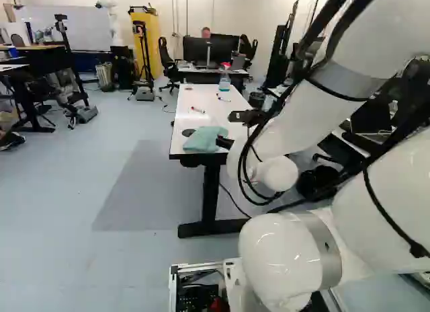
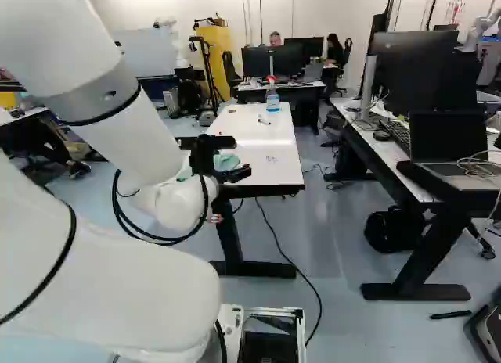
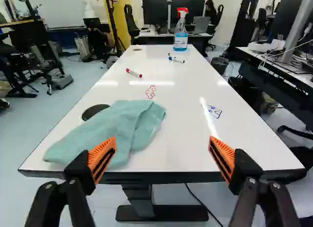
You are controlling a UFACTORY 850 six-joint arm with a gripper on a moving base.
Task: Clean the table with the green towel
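Soft green cloth, the towel (image 3: 120, 126) lies loosely folded on the glossy white rectangular counter (image 3: 181, 148), at its near left corner, with its narrower end close to the near edge. The black two-fingered hand (image 2: 241, 158) with orange ribbed pads (image 3: 103, 156) is released, its fingers spread wide and nothing grasped between them. In the wrist view, the left pad overlaps part of the towel; whether they touch, I cannot tell. Just beside the cloth sits a round black insert (image 3: 95, 111) in the white top. A small red drawing (image 3: 150, 92) marks the surface just beyond the towel, and a blue drawing (image 3: 214, 111) lies farther right. Past them rests a white marker with red ends (image 3: 133, 73). Farther along, dark-and-white markers (image 3: 176, 59) lie near a clear spray bottle with blue liquid and a red-and-white nozzle (image 3: 181, 34), upright near the far end.
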